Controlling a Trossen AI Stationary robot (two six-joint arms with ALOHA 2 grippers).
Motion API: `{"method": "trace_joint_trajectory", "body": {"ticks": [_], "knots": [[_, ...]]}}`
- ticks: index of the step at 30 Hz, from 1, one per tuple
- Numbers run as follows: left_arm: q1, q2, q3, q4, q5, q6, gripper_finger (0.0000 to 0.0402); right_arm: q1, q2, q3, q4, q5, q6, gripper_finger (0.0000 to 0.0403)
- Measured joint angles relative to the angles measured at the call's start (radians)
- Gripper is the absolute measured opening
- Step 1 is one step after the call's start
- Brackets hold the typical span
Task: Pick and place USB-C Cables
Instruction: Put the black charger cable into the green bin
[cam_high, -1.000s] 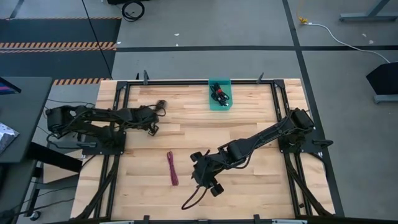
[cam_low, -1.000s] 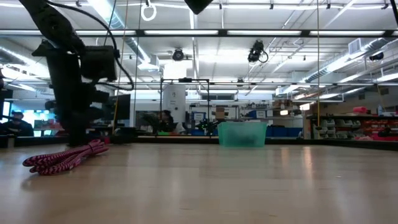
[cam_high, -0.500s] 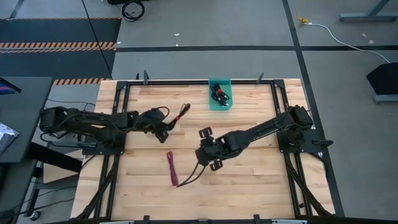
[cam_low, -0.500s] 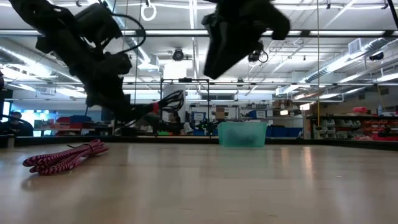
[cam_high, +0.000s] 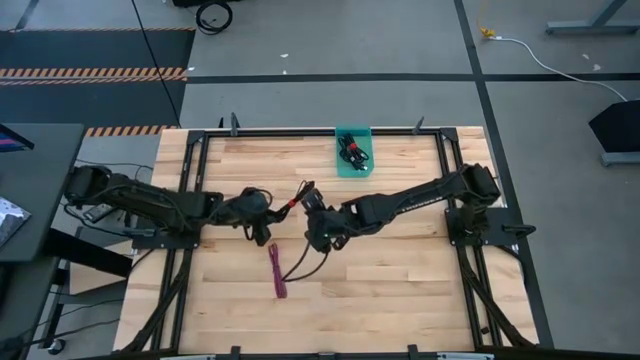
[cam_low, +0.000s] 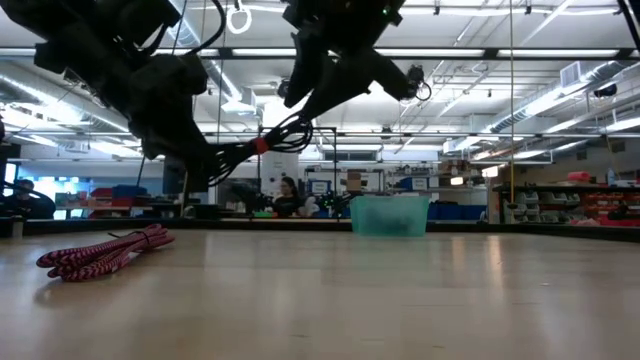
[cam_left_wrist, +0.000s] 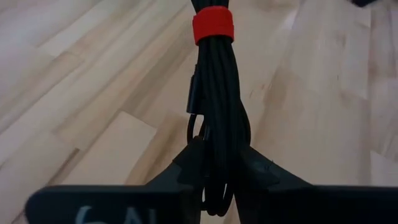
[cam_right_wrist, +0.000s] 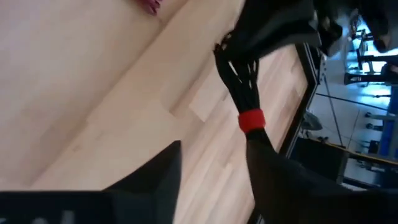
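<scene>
Since half a second ago: both arms have closed toward table centre, and the right gripper (cam_high: 313, 205) has swung up from 6 o'clock of centre to meet the far end of the black cable bundle (cam_high: 288, 203).

Left gripper (cam_high: 262, 215): fingers clamped narrow on one end of the bundle, which is held off the table. In the left wrist view the cords (cam_left_wrist: 214, 112) run straight out between the fingers (cam_left_wrist: 264, 174), a red tie (cam_left_wrist: 212, 25) around them farther along.

Right gripper: fingers spread, one (cam_right_wrist: 273, 174) lying against the bundle just past the red tie (cam_right_wrist: 251, 120), the other (cam_right_wrist: 155, 168) apart from it. It does not grip yet. A loose black cable (cam_high: 305, 262) trails from under this gripper toward 7 o'clock.

Purple-magenta cable (cam_high: 277, 270): flat on the wood at 7 o'clock of centre, clear of both grippers.

Green bin (cam_high: 353, 151): at 12 o'clock on the far edge, black cables (cam_high: 351, 150) with red inside.
</scene>
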Motion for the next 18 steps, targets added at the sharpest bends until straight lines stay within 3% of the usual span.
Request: {"method": "trace_joint_trajectory", "body": {"ticks": [6,10,14,18], "knots": [[-0.005,0.000,0.000,0.024,-0.001,-0.012,0.0063,-0.028,0.005,0.000,0.096,0.088,-0.017,0.0275],[-0.032,0.000,0.000,0.083,0.025,-0.019,0.0062,-0.066,0.006,0.000,0.122,0.106,-0.023,0.0317],[-0.062,0.000,0.000,0.141,0.027,-0.018,0.0064,-0.108,0.006,0.000,0.102,0.108,-0.009,0.0325],[-0.076,0.000,0.001,0.154,0.027,-0.019,0.0064,-0.125,0.006,0.000,0.104,0.113,0.037,0.0287]]}}
